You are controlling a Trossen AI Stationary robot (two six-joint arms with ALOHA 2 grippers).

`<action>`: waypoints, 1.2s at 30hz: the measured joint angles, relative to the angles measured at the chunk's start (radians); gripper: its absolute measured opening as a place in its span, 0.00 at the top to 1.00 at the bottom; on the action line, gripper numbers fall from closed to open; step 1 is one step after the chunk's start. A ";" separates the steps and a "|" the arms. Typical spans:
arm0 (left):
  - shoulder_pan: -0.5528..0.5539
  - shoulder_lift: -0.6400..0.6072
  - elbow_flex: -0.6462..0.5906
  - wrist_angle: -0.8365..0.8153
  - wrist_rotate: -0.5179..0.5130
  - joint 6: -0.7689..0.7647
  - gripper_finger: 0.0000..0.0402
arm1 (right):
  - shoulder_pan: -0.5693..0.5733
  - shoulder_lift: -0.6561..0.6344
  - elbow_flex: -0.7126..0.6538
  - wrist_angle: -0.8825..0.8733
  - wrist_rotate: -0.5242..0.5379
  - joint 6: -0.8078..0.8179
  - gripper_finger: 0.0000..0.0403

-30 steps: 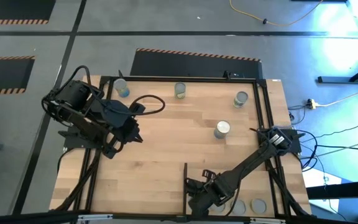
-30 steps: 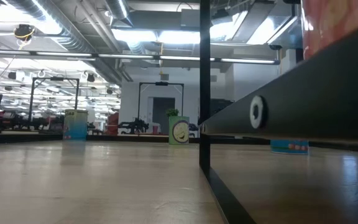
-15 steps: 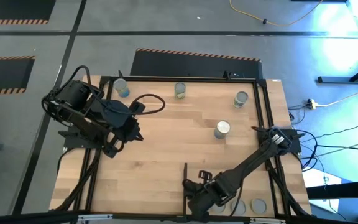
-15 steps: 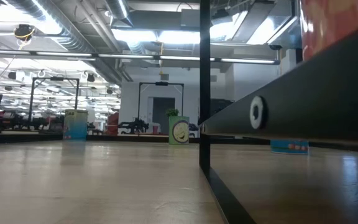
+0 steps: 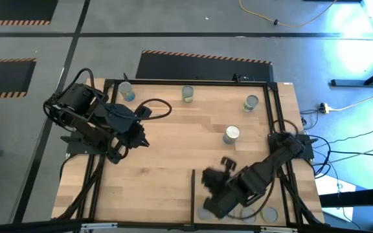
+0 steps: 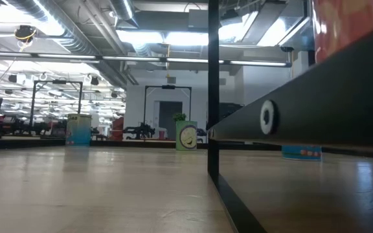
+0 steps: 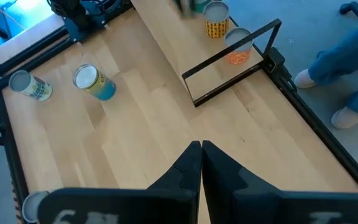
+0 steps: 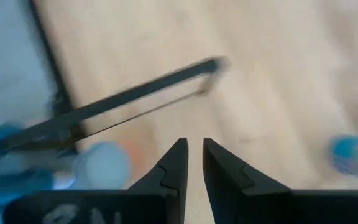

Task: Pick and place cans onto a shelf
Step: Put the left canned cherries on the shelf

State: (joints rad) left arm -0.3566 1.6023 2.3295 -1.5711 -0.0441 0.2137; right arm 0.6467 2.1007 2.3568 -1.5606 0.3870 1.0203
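Observation:
Several cans stand upright on the wooden table: at the far edge (image 5: 125, 91) (image 5: 188, 94) (image 5: 251, 102), and one near the middle (image 5: 231, 134). The shelf (image 5: 264, 194) is the near right section behind a black divider bar (image 5: 193, 188); at least three cans (image 5: 248, 214) (image 5: 269, 213) stand at its near edge. My right gripper (image 5: 214, 176) hovers above the shelf's left part, blurred; in its wrist view (image 8: 193, 149) the fingers stand a narrow gap apart and hold nothing. My left gripper (image 5: 138, 136) waits shut and empty over the table's left (image 7: 201, 149).
A black frame (image 5: 277, 116) runs round the table. In the low view a red can (image 6: 342, 26) and the dark divider bar (image 6: 303, 110) stand close in front. A person's blue-clad legs (image 7: 353, 68) show beyond the table near the shelf.
My right gripper has risen from low over the shelf's near left corner and gone toward the table's far edge, fast enough to blur. My left arm and the cans on the open table have kept still.

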 joint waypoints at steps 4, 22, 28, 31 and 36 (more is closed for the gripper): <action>0.001 0.000 0.000 0.000 -0.079 -0.002 0.98 | -0.038 -0.077 -0.056 -0.013 0.024 0.101 0.87; 0.272 -0.001 0.000 0.000 -0.361 -0.460 0.98 | -0.310 -0.274 -0.062 -0.010 0.344 -0.380 0.87; 0.431 -0.002 -0.007 0.002 -0.401 -0.545 0.98 | -0.413 -0.394 -0.062 -0.011 0.374 -0.485 0.87; 0.522 -0.003 -0.049 0.001 -0.398 -0.546 0.98 | -0.467 -0.460 -0.085 -0.010 0.393 -0.506 0.87; 0.703 -0.020 -0.197 0.000 -0.346 -0.482 0.98 | -0.548 -0.568 -0.174 -0.011 0.419 -0.476 0.87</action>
State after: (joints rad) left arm 0.3467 1.5819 2.1329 -1.5711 -0.3904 -0.2684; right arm 0.0989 1.5328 2.1829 -1.5711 0.8059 0.5442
